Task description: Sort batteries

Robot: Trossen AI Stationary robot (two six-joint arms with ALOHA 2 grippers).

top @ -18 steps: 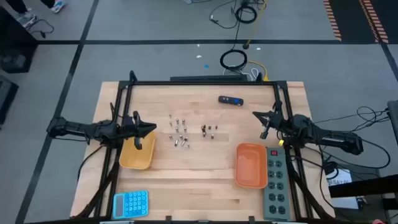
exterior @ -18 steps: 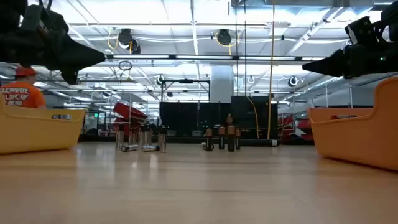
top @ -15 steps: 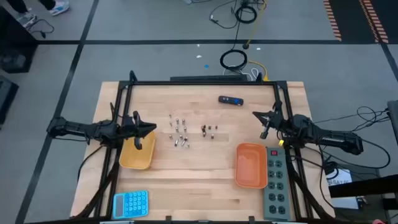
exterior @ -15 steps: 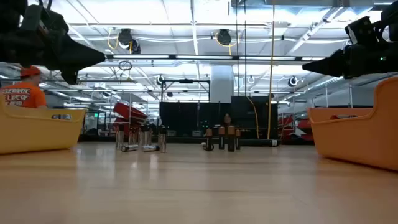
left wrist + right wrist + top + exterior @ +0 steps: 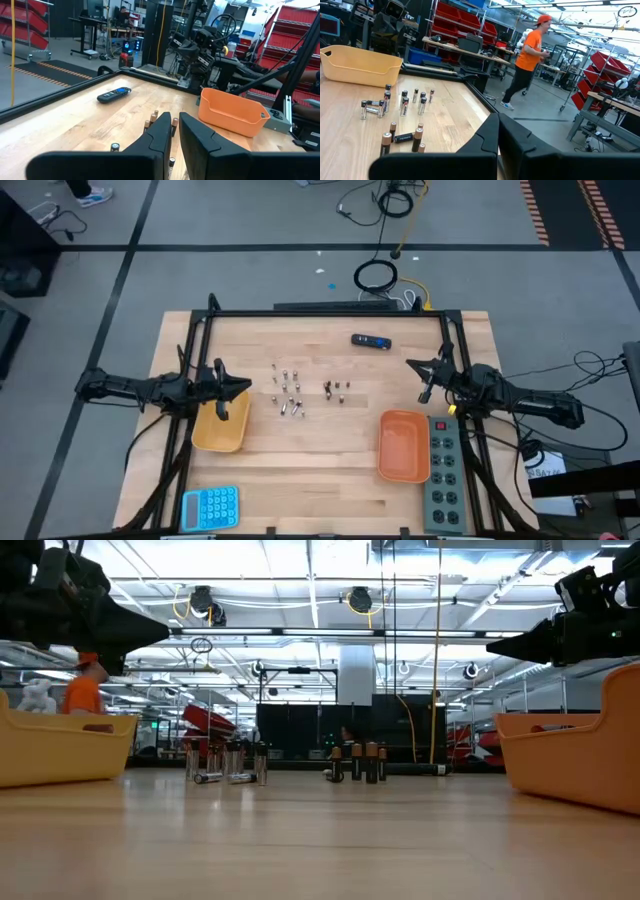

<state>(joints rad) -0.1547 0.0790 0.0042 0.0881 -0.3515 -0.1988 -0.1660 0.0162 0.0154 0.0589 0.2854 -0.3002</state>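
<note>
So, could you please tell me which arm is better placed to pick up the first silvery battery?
Probably the left: its pincer hovers right beside the silvery batteries, while the right pincer is farther off, beyond the darker batteries.

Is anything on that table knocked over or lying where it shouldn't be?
Mostly tidy. Among the silvery batteries, a couple lie flat while the rest stand upright, and one dark battery also lies on its side. Both trays sit level; nothing looks damaged.

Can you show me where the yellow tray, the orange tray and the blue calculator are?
yellow tray [image 5: 219, 437]: high view, on its bare floor.
orange tray [image 5: 403, 450]: high view, on its bare floor.
blue calculator [image 5: 210, 507]: high view, on its keypad.
</note>
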